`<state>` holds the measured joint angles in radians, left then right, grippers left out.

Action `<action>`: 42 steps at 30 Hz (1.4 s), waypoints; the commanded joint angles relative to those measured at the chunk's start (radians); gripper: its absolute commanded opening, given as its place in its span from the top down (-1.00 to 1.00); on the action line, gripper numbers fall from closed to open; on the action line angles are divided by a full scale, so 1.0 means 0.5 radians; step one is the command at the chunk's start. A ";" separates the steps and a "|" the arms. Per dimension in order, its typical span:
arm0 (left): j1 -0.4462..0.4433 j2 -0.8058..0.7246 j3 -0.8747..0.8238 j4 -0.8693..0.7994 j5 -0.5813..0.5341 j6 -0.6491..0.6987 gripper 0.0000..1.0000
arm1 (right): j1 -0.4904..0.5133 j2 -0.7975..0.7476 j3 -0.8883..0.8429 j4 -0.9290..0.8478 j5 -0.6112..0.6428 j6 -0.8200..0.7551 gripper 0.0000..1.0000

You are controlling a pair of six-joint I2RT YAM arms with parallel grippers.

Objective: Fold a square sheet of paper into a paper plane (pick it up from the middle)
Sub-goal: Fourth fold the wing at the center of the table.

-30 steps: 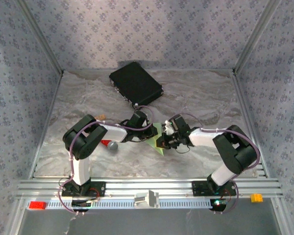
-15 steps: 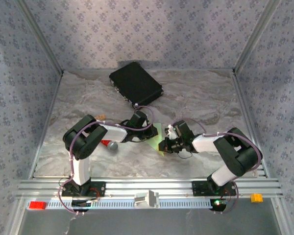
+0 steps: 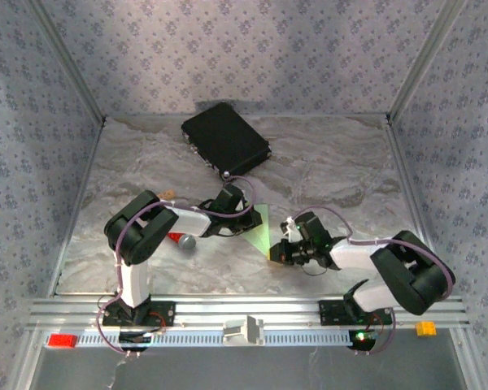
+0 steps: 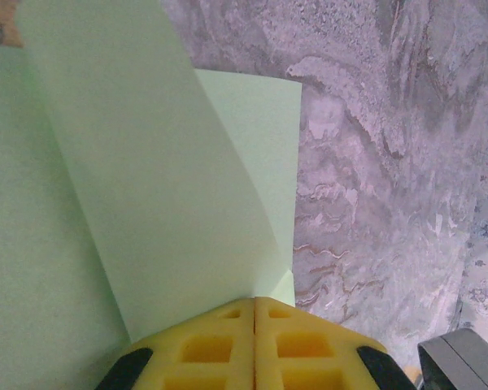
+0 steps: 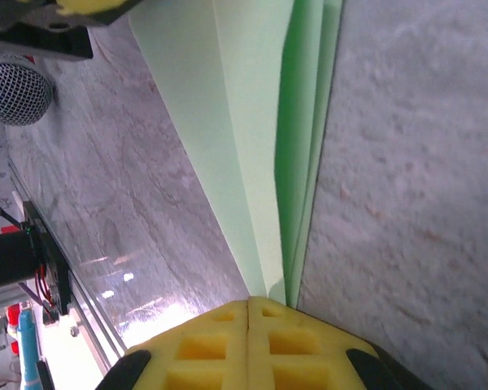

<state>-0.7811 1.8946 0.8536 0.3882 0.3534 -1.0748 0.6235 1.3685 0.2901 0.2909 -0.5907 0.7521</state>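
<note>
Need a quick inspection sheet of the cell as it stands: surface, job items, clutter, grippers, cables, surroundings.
Surface: grey marbled table; no spills seen.
Job's things: green paper, partly folded, held between the two arms.
Clutter: black case at the back; red-handled tool beside the left arm.
Grippers: left gripper, jaws shut on the paper; right gripper, jaws shut on the paper's folded edge.
Cables: purple cables run along both arms; no snag seen.
Surroundings: patterned walls; near rail; red block and orange block in front of it.
</note>
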 commanded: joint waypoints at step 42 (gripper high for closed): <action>-0.008 0.051 -0.015 -0.100 -0.073 0.030 0.84 | -0.094 0.506 0.344 -0.250 0.095 0.034 0.95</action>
<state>-0.7837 1.8946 0.8539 0.3904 0.3515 -1.0744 0.5762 1.5963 0.5240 0.2428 -0.5663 0.7574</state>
